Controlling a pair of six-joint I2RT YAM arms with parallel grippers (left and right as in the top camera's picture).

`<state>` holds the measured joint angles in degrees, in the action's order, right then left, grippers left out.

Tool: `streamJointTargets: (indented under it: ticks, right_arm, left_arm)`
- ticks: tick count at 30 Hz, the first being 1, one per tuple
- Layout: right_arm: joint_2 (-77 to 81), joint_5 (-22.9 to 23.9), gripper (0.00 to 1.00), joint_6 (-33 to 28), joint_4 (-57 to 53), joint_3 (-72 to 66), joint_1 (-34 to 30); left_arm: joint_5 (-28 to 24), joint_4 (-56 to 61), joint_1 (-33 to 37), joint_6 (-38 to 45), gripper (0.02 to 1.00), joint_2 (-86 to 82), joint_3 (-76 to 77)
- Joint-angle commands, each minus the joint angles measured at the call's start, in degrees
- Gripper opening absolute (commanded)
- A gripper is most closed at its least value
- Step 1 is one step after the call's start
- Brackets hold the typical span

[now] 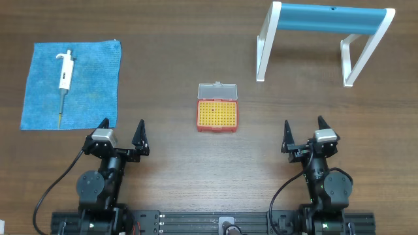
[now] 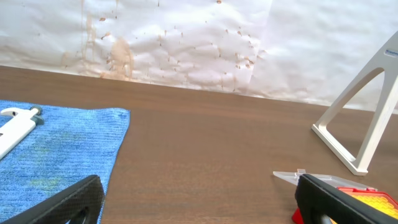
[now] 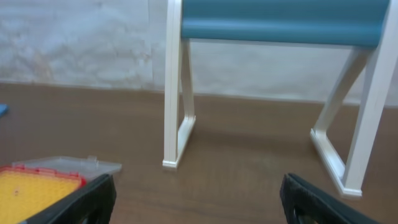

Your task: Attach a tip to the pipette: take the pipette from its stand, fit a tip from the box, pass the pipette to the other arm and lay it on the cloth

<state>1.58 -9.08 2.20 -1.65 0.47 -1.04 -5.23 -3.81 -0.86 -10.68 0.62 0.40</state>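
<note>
Bright, even light from above covers the dark brown wooden table (image 1: 170,59), casting only soft, diffuse shadows beneath the white-legged, teal-barred plastic stand (image 1: 326,19) (plainest in the right wrist view).

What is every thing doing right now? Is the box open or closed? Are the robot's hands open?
pipette: lying flat on the cloth, with a tip fitted on its end
cloth: spread flat on the table
tip box: open, lid folded back
stand: upright, no pipette on it
left gripper: open, holding nothing
right gripper: open, holding nothing
</note>
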Motion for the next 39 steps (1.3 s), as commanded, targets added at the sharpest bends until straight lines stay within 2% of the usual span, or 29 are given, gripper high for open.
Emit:
streamJointTargets:
  ticks: [1,39]
  right_arm:
    - [-1.44,5.09,0.855,-5.01,-2.21,-0.24,-0.28]
    - [-1.42,5.64,0.855,-5.31,-2.21,-0.24,-0.28]
  left_arm:
    - [-0.83,-0.31,0.24,0.68,0.989,-0.42,-0.09]
    - [-0.83,-0.31,0.24,0.68,0.993,-0.42,-0.09]
